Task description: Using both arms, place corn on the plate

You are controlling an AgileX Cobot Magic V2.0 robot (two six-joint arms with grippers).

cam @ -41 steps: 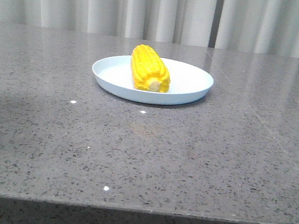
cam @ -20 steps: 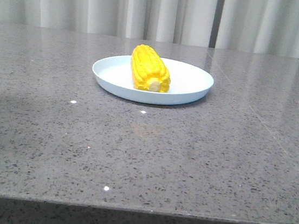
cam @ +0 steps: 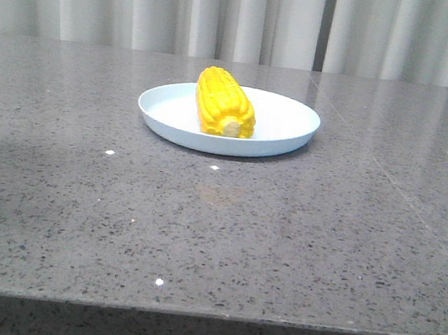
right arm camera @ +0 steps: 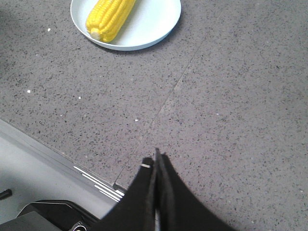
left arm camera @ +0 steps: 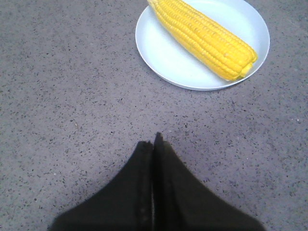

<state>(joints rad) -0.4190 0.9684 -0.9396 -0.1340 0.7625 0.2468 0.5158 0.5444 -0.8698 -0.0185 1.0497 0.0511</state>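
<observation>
the corn (cam: 225, 102) lies on its side on the plate (cam: 287, 120), resting on the plate's middle as the front view shows it, with its length running from the far rim toward the near rim. it is a bright, saturated yellow cob with neat lengthwise rows of kernels, slightly glossy, and it tapers toward the rounded far tip. its near end is cut flat and shows a small pale cream stub ringed by kernels. the cob is shorter than the plate is wide, and it sits wholly inside the low raised rim.

the plate is round, shallow, pale blue-white and plain, standing on a grey speckled stone table (cam: 280, 240) in front of a pale pleated curtain (cam: 146, 3). a thin seam line crosses the table on the right side.

neither arm shows in the front view. in the left wrist view the left gripper (left arm camera: 154, 139) hangs above bare table, well apart from the plate (left arm camera: 163, 48) and the corn (left arm camera: 207, 36); its two dark fingers are pressed together with only a hairline between them, holding nothing. in the right wrist view the right gripper (right arm camera: 156, 156) is likewise clenched tip to tip and empty, above the table near its front edge, far from the plate (right arm camera: 154, 24) and the corn (right arm camera: 109, 17).
</observation>
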